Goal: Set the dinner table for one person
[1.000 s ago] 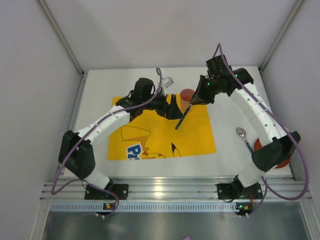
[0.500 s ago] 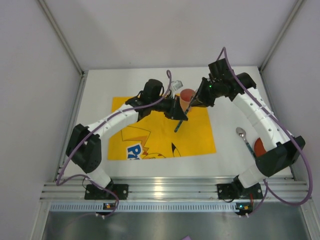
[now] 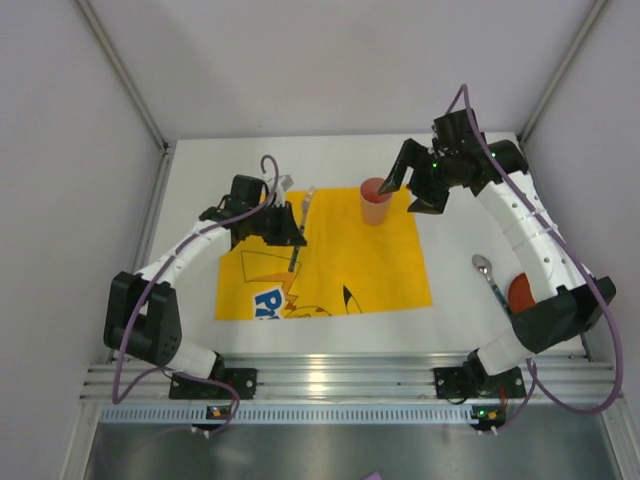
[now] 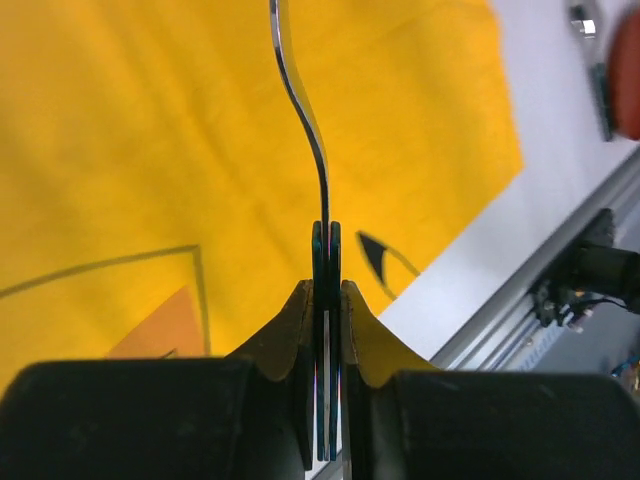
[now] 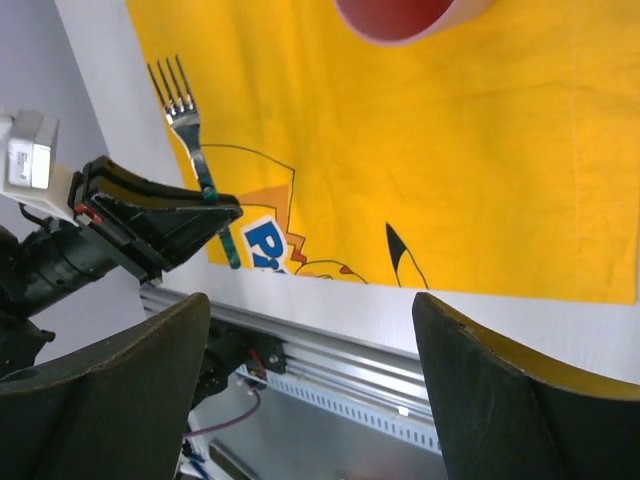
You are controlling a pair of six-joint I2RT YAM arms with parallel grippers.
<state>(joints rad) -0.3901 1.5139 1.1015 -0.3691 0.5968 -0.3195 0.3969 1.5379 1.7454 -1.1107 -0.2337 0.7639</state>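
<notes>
A fork [image 3: 306,198] with a dark teal handle is pinched in my left gripper [image 3: 290,232], which is shut on the handle above the left part of the yellow cartoon mat [image 3: 340,270]. In the left wrist view the fork [image 4: 300,100] curves out from the jaws of the left gripper [image 4: 327,295]. My right gripper [image 3: 408,190] hangs open and empty beside a red cup [image 3: 376,200] at the mat's far edge. From the right wrist I see the fork [image 5: 185,110], the cup [image 5: 405,15] and my wide-open right gripper [image 5: 312,300]. The white dinner table [image 3: 200,170] lies under it all.
A spoon [image 3: 488,275] lies on the table right of the mat, next to a red dish [image 3: 520,292] partly hidden by the right arm. A silver rail [image 3: 340,375] runs along the near edge. Grey walls close in on both sides.
The fork passed from the right gripper to the left. The left gripper shut on it and carried it leftward. The right gripper opened and stayed beside the cup.
</notes>
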